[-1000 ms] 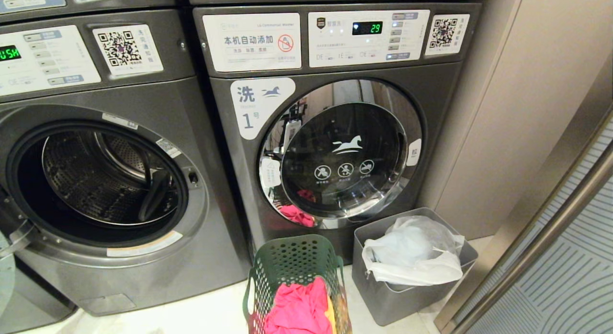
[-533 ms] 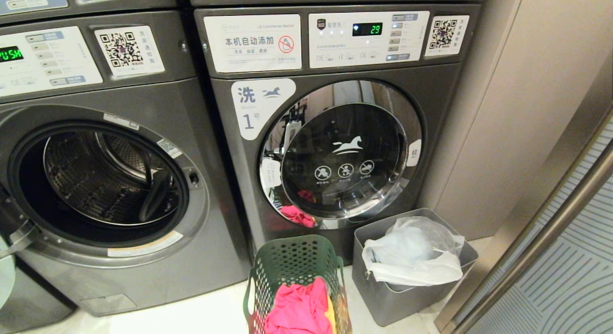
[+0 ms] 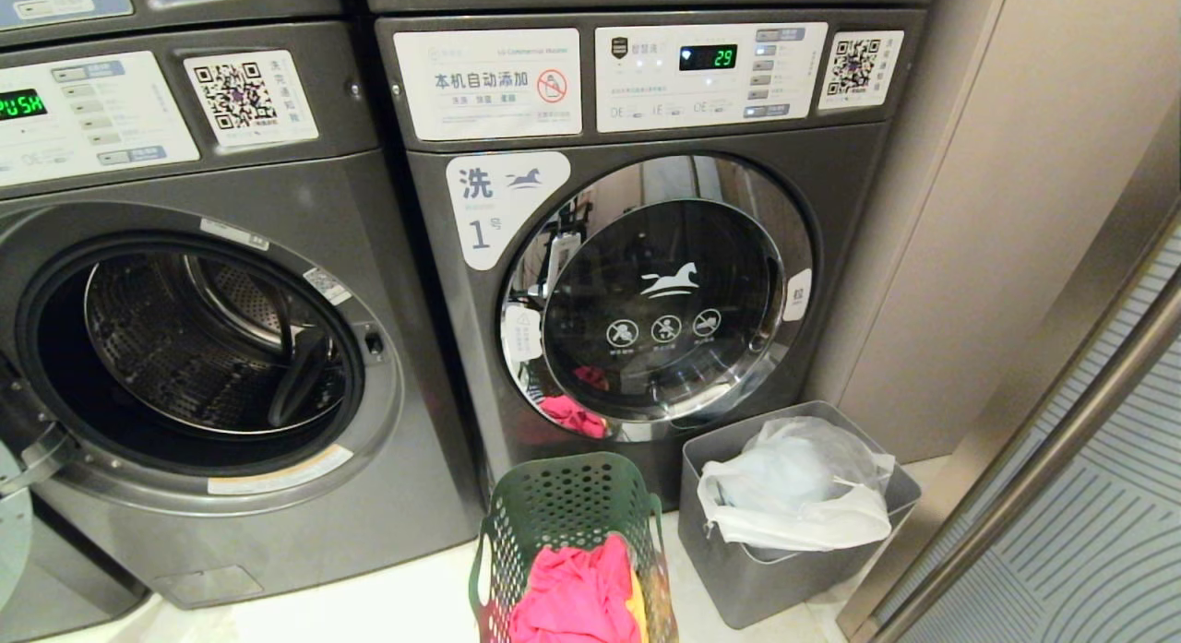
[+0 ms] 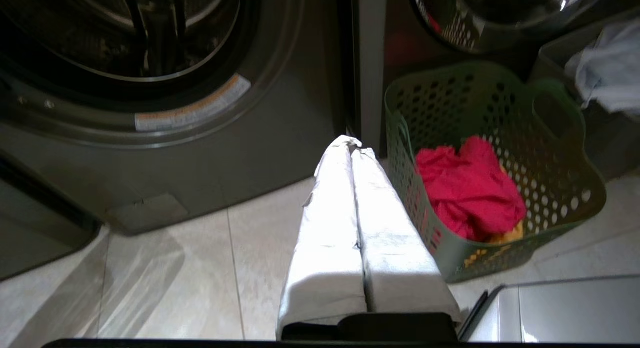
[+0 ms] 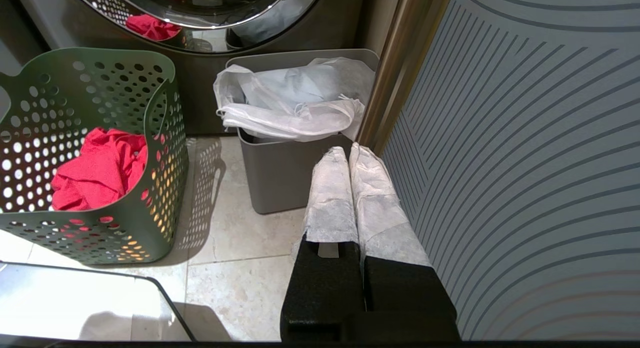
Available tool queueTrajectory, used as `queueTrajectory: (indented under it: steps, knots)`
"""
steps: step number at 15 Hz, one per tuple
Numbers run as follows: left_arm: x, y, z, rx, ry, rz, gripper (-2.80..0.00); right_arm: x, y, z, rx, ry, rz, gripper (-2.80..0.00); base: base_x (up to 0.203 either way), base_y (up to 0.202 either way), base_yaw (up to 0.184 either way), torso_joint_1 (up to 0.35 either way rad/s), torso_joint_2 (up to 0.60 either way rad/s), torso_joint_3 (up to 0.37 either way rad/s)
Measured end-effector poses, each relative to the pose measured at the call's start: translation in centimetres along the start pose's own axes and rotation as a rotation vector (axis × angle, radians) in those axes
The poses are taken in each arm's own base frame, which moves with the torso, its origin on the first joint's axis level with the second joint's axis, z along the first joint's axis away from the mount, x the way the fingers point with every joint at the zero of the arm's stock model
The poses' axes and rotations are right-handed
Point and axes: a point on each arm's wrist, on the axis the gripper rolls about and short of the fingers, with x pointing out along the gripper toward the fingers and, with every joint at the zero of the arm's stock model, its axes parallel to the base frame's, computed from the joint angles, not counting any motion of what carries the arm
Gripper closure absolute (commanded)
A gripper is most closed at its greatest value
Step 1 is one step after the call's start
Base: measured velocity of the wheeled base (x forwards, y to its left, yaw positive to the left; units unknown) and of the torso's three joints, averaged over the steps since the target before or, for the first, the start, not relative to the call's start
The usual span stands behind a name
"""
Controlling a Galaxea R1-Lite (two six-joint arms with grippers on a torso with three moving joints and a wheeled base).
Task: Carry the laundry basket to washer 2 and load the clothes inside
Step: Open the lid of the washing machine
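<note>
The dark green laundry basket [image 3: 563,500] stands on the floor in front of the washer marked 1 [image 3: 646,292], whose door is closed. Pink-red clothes [image 3: 577,597] lie in it, with a yellow piece [image 4: 506,233] beneath. The washer to the left [image 3: 194,348] has its door open and its drum bare; its numeral is out of view, so I cannot confirm it as washer 2. My left gripper [image 4: 354,146] is shut and empty, low over the floor just left of the basket [image 4: 500,113]. My right gripper [image 5: 347,151] is shut and empty, beside the grey bin.
A grey bin [image 3: 784,569] with a white bag [image 3: 793,495] stands right of the basket, against a metal-framed glass partition [image 3: 1061,458]. The open door's edge [image 3: 14,523] shows at the far left. Pale floor tiles [image 4: 200,268] lie before the open washer.
The head view has barely shifted. Basket, bin and both washers stand as before, and neither arm shows in it.
</note>
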Motion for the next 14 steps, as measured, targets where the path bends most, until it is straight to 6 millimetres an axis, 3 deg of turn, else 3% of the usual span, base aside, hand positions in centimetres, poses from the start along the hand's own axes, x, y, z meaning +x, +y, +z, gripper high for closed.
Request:
queueTrajectory:
  steps: [4,14]
  knots:
    - [-0.95,0.03,-0.39,-0.117,-0.131,0.018,0.0,0.0,0.0,0.0,0.01,0.0,-0.001,0.0,0.0,0.0,0.0,0.0,0.0,0.0]
    - [-1.14,0.01,-0.56,-0.126,-0.156,0.018,0.0,0.0,0.0,0.0,0.011,0.0,-0.001,0.0,0.0,0.0,0.0,0.0,0.0,0.0]
